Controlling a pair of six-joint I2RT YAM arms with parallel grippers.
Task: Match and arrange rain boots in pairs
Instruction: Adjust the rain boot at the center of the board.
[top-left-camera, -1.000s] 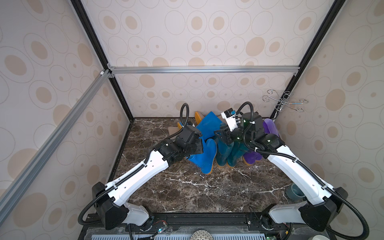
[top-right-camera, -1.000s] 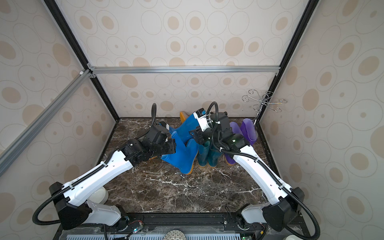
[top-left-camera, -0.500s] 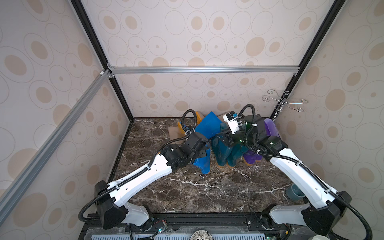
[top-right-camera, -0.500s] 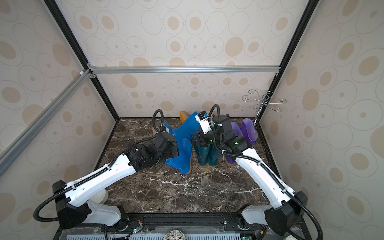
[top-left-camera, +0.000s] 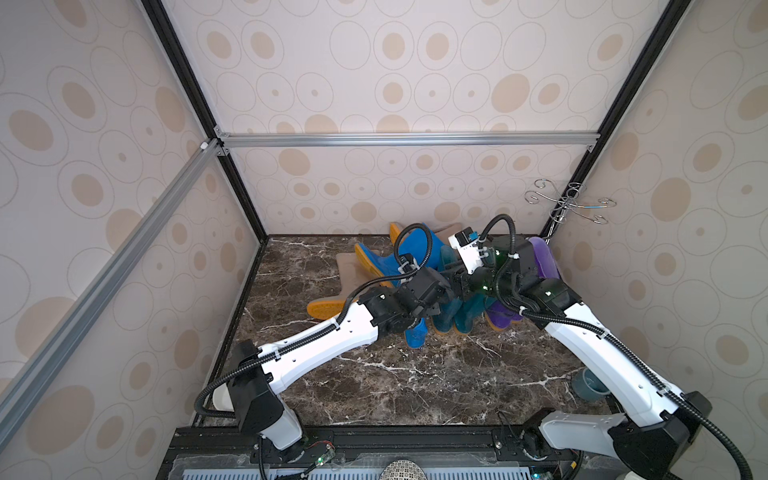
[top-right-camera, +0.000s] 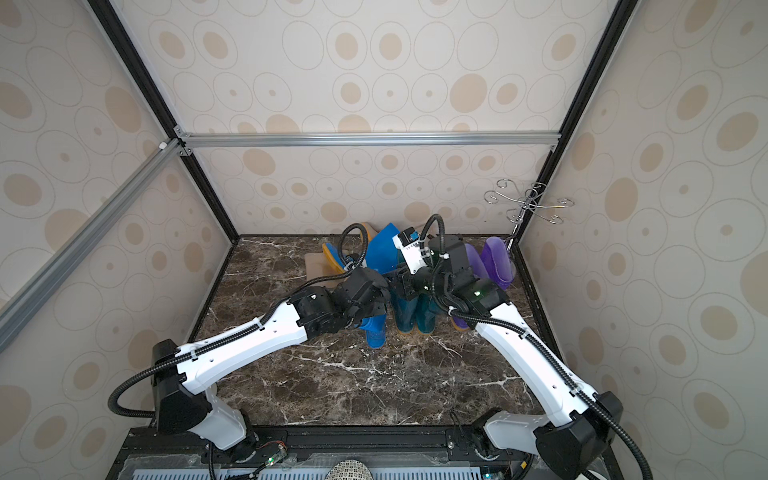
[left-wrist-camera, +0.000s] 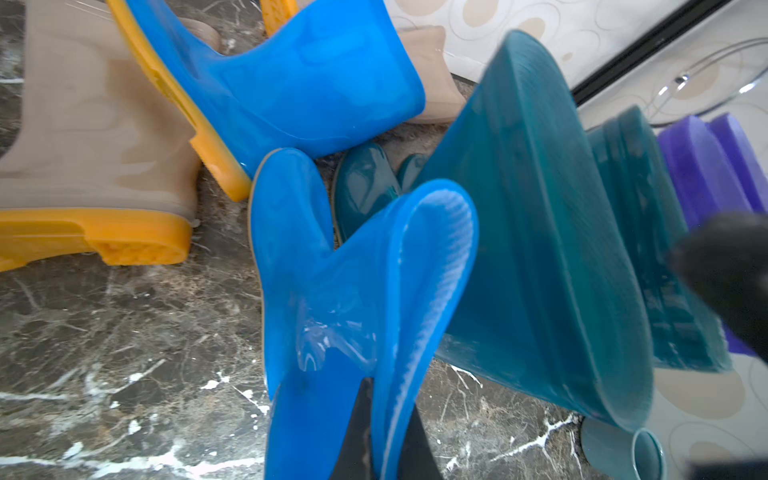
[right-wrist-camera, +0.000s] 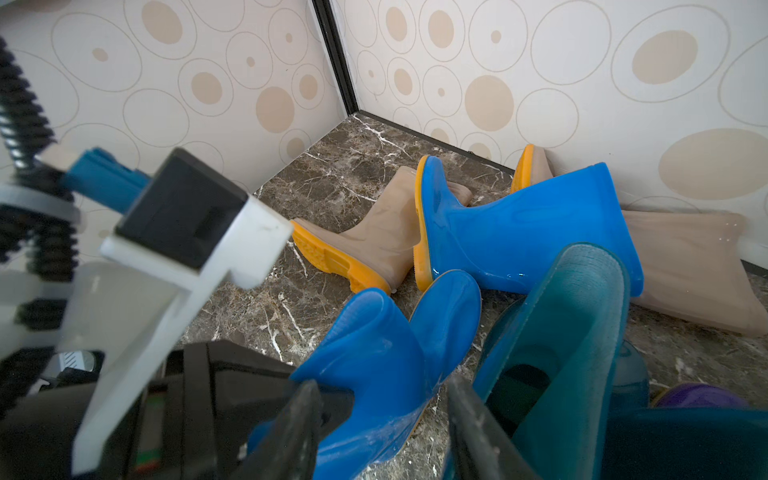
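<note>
My left gripper is shut on the top rim of a bright blue rain boot, which stands upright on its sole beside the dark teal pair. My right gripper is open above that blue boot, one finger on either side of its shaft. The other blue boot lies tilted behind. A purple pair stands at the right wall. One beige boot lies on its side at the left, and another lies along the back wall.
A wire hook rack stands in the back right corner. A small teal cup sits on the marble floor under my right arm. Patterned walls close in the back and both sides.
My left arm has swung right with the blue boot, bringing it from tilted to upright beside the teal pair. My right gripper has hardly moved.
</note>
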